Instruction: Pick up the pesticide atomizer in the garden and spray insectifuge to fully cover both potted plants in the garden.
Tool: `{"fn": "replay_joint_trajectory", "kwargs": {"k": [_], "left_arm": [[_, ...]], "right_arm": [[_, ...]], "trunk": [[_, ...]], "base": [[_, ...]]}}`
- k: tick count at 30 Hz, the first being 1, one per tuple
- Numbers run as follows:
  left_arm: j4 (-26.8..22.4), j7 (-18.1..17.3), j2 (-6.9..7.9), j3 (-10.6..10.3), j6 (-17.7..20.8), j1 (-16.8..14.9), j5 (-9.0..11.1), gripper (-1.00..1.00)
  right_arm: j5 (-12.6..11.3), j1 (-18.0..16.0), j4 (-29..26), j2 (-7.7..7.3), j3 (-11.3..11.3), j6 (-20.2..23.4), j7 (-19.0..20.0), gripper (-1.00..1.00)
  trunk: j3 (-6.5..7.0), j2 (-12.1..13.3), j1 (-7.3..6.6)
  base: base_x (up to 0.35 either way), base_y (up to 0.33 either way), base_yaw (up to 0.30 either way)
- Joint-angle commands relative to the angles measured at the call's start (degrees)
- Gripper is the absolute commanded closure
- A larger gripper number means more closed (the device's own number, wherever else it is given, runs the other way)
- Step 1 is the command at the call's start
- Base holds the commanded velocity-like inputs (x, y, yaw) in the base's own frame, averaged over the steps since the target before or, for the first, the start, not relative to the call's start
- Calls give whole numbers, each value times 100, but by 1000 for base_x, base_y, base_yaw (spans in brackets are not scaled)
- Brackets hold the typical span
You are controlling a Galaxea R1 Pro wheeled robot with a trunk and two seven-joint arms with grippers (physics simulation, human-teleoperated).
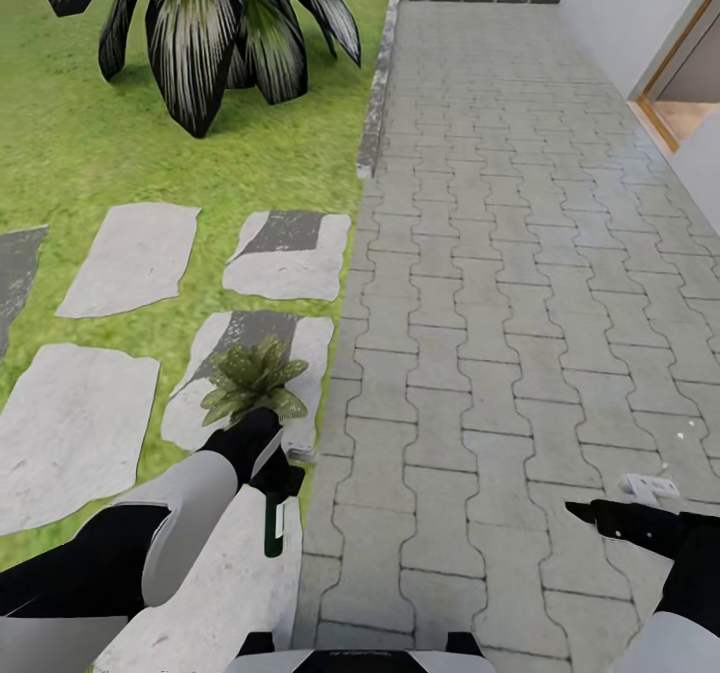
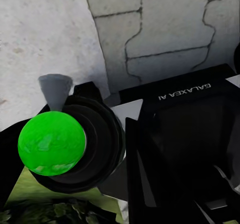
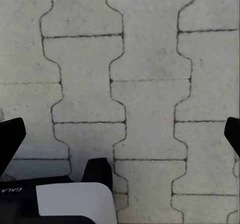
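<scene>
Left claw (image 1: pixel 272 475) is clamped round the pesticide atomizer (image 1: pixel 273 528), bottle hanging down, pale trigger head up by the fingers, low over a stepping stone (image 1: pixel 245 373) at the lawn's edge. Just beyond the claw, one potted plant (image 1: pixel 252 381) sits on the next stone. Right claw (image 1: pixel 590 515) hangs over the grey paving (image 1: pixel 520 283), fingers spread wide, nothing between them. Far left, a big striped-leaf plant (image 1: pixel 215 18) on the grass.
</scene>
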Motion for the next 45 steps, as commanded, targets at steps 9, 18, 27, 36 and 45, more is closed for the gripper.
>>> {"fn": "replay_joint_trajectory", "kwargs": {"k": [9, 18, 27, 36, 45], "left_arm": [[3, -52, 34, 19, 18, 193, -59, 100], [4, -53, 39, 24, 18, 722, -59, 100], [1, -54, 39, 95, 18, 833, -42, 100], [-2, -54, 41, 91, 18, 833, -46, 100], [1, -54, 39, 90, 18, 853, -42, 100]], "right_arm": [[27, -5, -15, 2, -18, 38, 46, -100], [27, -3, -18, 2, -10, 38, 66, -100], [27, -2, -18, 2, -19, 38, 85, -100], [27, -3, -18, 2, -19, 38, 92, -100], [27, -4, -18, 2, -19, 38, 92, -100]], "trunk": [[45, -2, 0], [105, -2, 0], [169, -2, 0], [274, 78, -44], [505, 439, -241]], "base": [[0, 0, 250], [0, 0, 212], [0, 0, 184], [0, 0, 157], [0, 0, 156]]}}
